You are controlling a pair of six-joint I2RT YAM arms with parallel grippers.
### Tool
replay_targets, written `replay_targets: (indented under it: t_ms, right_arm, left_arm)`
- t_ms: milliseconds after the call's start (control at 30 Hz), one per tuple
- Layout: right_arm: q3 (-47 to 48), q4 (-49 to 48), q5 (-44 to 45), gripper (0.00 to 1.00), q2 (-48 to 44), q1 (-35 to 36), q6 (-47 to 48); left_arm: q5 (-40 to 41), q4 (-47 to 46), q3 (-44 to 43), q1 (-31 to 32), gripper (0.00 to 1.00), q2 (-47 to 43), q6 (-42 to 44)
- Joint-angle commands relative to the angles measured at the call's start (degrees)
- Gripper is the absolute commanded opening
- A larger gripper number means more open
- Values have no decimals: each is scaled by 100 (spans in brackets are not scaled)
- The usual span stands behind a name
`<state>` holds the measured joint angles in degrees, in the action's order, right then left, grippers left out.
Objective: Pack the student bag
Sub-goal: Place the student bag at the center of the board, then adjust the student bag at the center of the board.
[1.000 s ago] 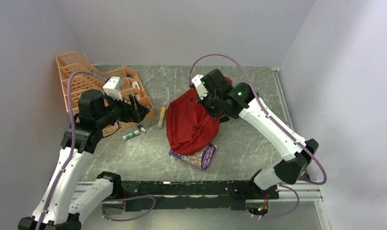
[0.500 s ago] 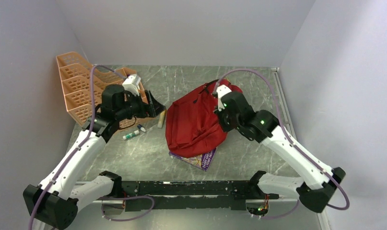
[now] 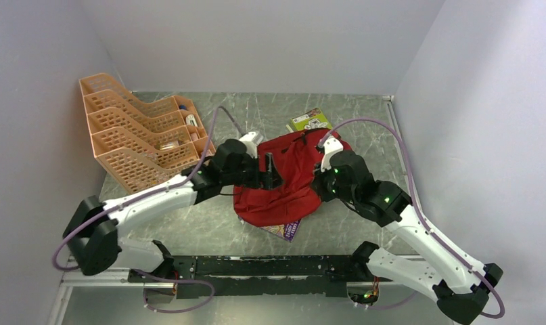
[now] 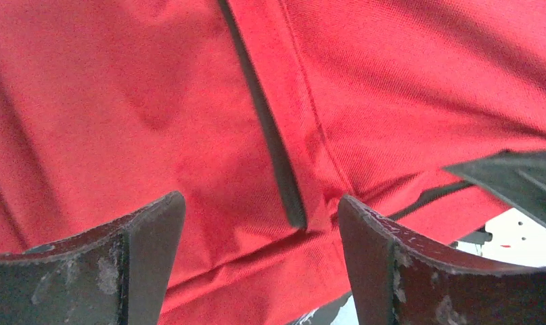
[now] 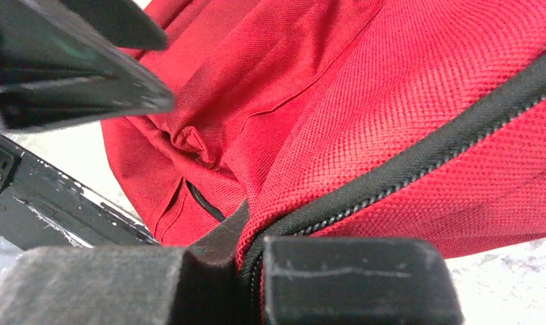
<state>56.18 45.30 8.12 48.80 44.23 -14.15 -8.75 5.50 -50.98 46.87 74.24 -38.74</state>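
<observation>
Two grippers work on the student bag (image 3: 280, 189), which lies slumped about the middle of the worktop (image 3: 365, 128), its near side over a purple book (image 3: 288, 231). The right gripper (image 5: 251, 269) is clamped on red fabric right at the black zipper (image 5: 419, 159). The left gripper (image 4: 256, 227) hangs spread wide just above the cloth, astride a dark seam (image 4: 263, 135), holding nothing. To open the mouth well, I judge the left should pinch a firm fold across the zipper from the right's hold, then draw away gently while the right anchors, so the bag does not drag.
</observation>
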Motion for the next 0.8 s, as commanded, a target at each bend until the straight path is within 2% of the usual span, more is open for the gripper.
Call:
replay_targets:
  t_ms: [0, 267, 367, 533, 667, 767]
  right_arm:
    - [63, -408, -189, 0, -24, 27, -6]
    - [66, -427, -422, 0, 18, 25, 104]
    - [59, -442, -438, 0, 21, 27, 119]
    - [56, -452, -443, 0, -78, 25, 123]
    - [59, -443, -418, 0, -143, 25, 109]
    - [59, -425, -372, 0, -210, 25, 89]
  left_arm:
    - [483, -578, -647, 212, 88, 638, -258]
    - [436, -590, -1433, 231, 87, 1507, -179]
    - [300, -559, -1701, 246, 83, 1849, -68]
    - [76, -400, -1865, 247, 65, 2324, 69]
    - [-187, -345, -1998, 254, 43, 2554, 163]
    - [-287, -257, -2095, 258, 23, 2603, 304]
